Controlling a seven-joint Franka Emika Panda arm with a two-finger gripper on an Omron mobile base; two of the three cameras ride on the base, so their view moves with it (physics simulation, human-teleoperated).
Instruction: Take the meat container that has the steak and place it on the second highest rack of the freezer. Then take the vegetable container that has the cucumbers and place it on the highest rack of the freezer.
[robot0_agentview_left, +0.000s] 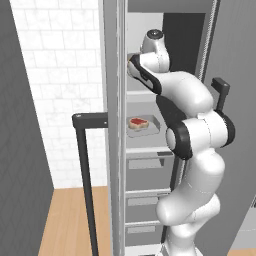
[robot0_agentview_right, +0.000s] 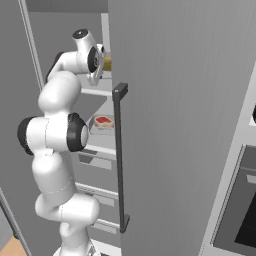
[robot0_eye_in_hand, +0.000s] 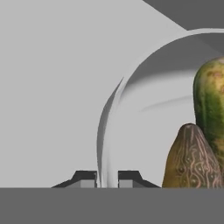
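Where the white arm reaches into the open freezer, upper centre of the left base view: gripper (robot0_eye_in_hand: 107, 179), seen in the hand view at bottom centre, fingertips (robot0_eye_in_hand: 85, 178) pinched tight on the thin rim of the vegetable container (robot0_eye_in_hand: 131, 109), one tip on each side of the wall.

Vegetable container: pale, round-walled bowl, rim arcing from bottom centre up to the upper right of the hand view. Holds two cucumbers (robot0_eye_in_hand: 210, 105): one green and mottled at the right edge, one brownish and patterned at lower right, leaning against the first. Rack beneath it hidden by the hand; cannot tell whether resting or lifted.

Meat container (robot0_agentview_left: 144, 124): shallow grey tray with the steak (robot0_agentview_left: 138, 122), red with a pale edge, lying on a freezer rack (robot0_agentview_left: 149, 150) at mid-height, centre of the left base view; also centre-left of the right base view, below the hand. Well apart from the gripper.

Freezer door (robot0_agentview_right: 185, 125): open, grey, across the right half of the right base view, with a dark vertical handle (robot0_agentview_right: 119, 160).

Wood floor (robot0_agentview_left: 65, 220): lower left of the left base view.
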